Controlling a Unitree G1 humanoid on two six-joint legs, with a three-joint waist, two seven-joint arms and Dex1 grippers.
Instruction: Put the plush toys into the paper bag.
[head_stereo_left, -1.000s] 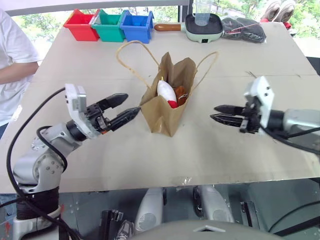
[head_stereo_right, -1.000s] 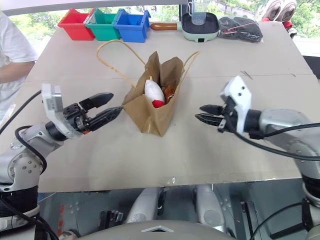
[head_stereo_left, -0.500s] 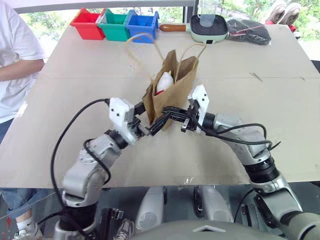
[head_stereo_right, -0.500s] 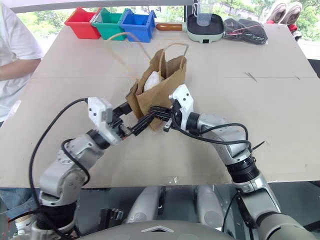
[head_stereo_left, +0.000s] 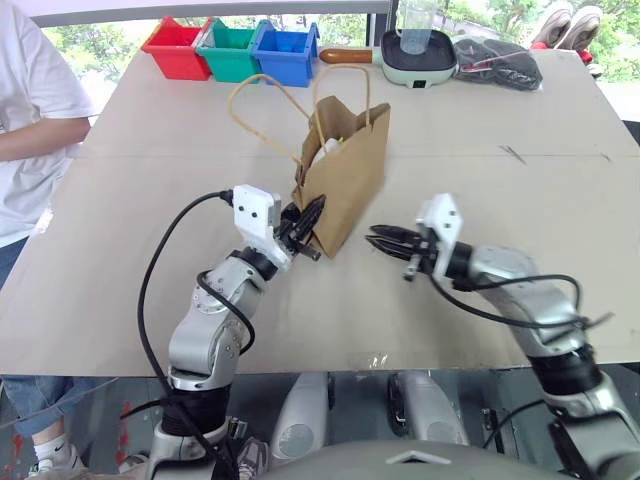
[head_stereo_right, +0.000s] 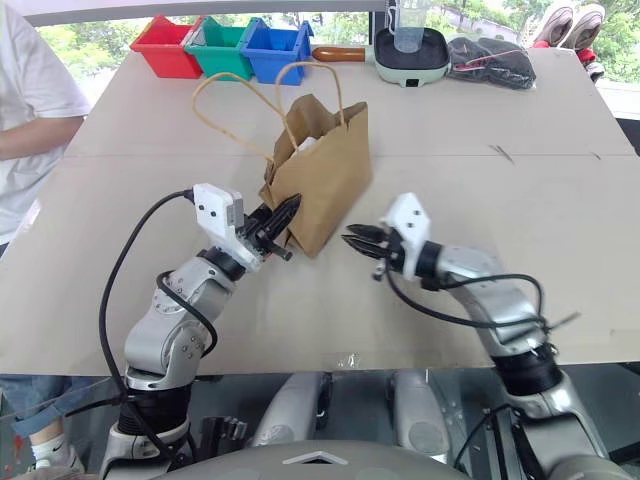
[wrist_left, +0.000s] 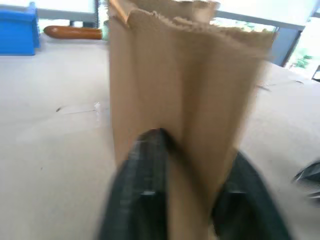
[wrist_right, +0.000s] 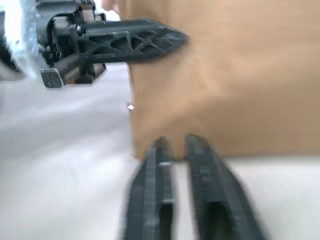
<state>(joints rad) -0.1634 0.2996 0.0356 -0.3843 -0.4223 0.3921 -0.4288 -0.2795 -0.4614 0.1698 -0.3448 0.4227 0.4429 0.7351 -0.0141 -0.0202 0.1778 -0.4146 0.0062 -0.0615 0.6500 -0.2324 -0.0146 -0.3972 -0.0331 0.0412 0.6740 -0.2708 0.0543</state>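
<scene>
The brown paper bag (head_stereo_left: 350, 175) stands upright in the middle of the table, its cord handles (head_stereo_left: 262, 100) rising over its mouth. A white plush toy (head_stereo_left: 326, 150) peeks out of the top. My left gripper (head_stereo_left: 316, 206) is shut on the bag's lower left side, and in the left wrist view a fold of the paper lies between its fingers (wrist_left: 147, 190). My right gripper (head_stereo_left: 374, 238) hovers just right of the bag, clear of it. Its fingers (wrist_right: 160, 165) are open by a narrow gap with nothing between them.
Red (head_stereo_left: 175, 48), green (head_stereo_left: 228, 52) and blue (head_stereo_left: 285, 52) bins line the table's far edge, beside a pale green pan (head_stereo_left: 418, 55) and a black cloth (head_stereo_left: 495, 58). A person in a white shirt (head_stereo_left: 30, 110) stands at the table's left side.
My left gripper has closed on the bag's side. My right gripper, which was against the bag half a second ago, has pulled away to the right and closed a little. The bag stands more upright.
</scene>
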